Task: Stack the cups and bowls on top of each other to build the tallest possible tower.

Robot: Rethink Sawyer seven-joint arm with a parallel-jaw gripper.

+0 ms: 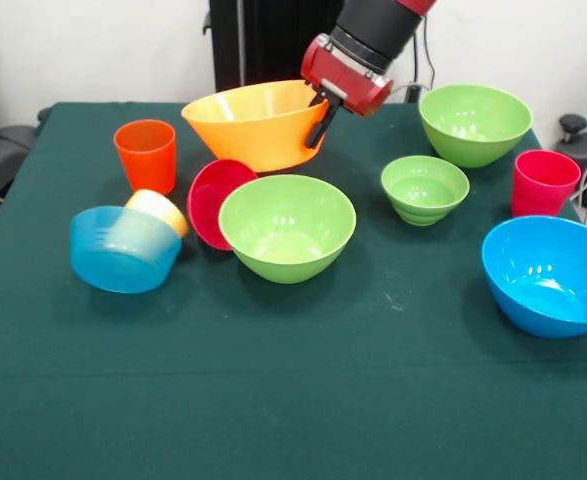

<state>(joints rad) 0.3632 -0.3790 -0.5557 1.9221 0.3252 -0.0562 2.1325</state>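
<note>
My gripper [319,124] comes down from the top and is shut on the right rim of the very wide orange bowl [253,125], which hangs tilted at the back. One black finger [324,120] shows outside the bowl's wall. In front of it a big green bowl [287,228] stands upright. The small red bowl [213,200] lies on its side against it. The small blue bowl [123,250] lies tipped at the left, with the yellow cup [159,209] lying against it. The orange cup [146,155] stands at the back left. No tower shows.
At the right stand the second big green bowl [475,123], the small green bowl [425,188], the red cup [545,182] and the big blue bowl [550,275]. The green table cloth [293,400] stretches to the front edge.
</note>
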